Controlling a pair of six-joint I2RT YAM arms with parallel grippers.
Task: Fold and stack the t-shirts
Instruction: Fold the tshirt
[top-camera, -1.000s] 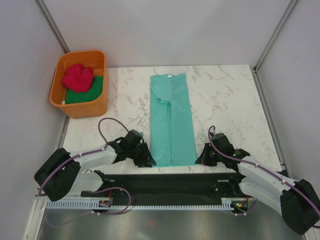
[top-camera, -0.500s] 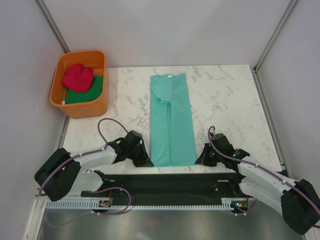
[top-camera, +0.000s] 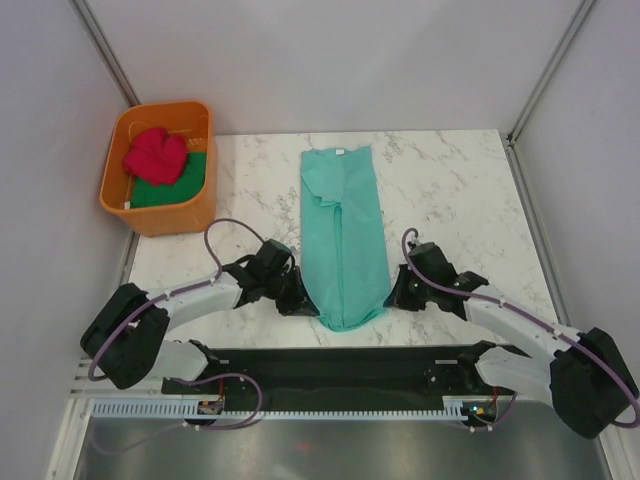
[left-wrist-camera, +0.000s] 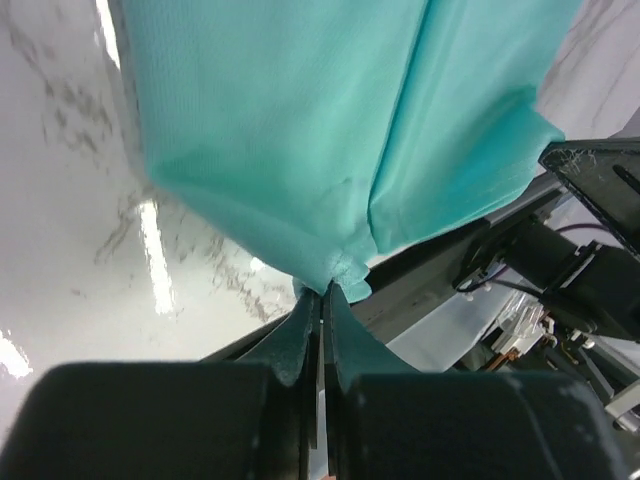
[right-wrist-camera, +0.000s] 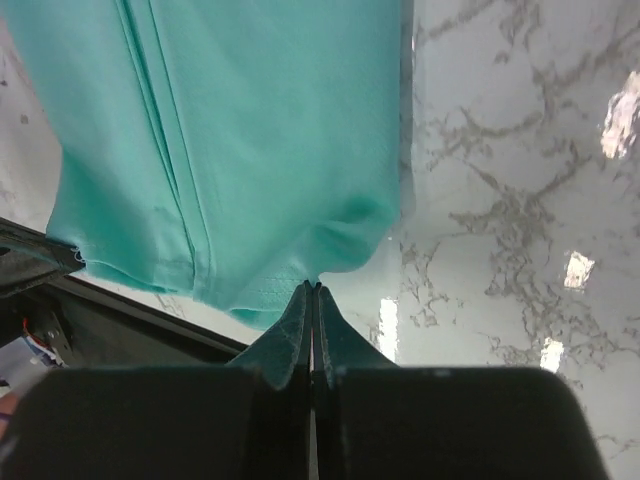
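A teal t-shirt (top-camera: 343, 225) lies folded into a long strip down the middle of the marble table, collar at the far end. My left gripper (top-camera: 306, 305) is shut on its near left corner, the cloth (left-wrist-camera: 300, 130) bunching at the fingertips (left-wrist-camera: 322, 290). My right gripper (top-camera: 391, 296) is shut on the near right corner, teal cloth (right-wrist-camera: 250, 130) pinched at its tips (right-wrist-camera: 313, 288). The near hem is lifted and sags between the two grippers. A pinkish-red t-shirt (top-camera: 156, 155) and a dark green t-shirt (top-camera: 172, 188) lie crumpled in the tub.
An orange plastic tub (top-camera: 160, 218) stands at the far left corner of the table. White walls close in on three sides. A black base rail (top-camera: 340, 365) runs along the near edge between the arm mounts.
The left gripper has shut on the shirt's near left corner. Both grippers have moved away from the near edge and lifted the hem, which now sags in a curve.
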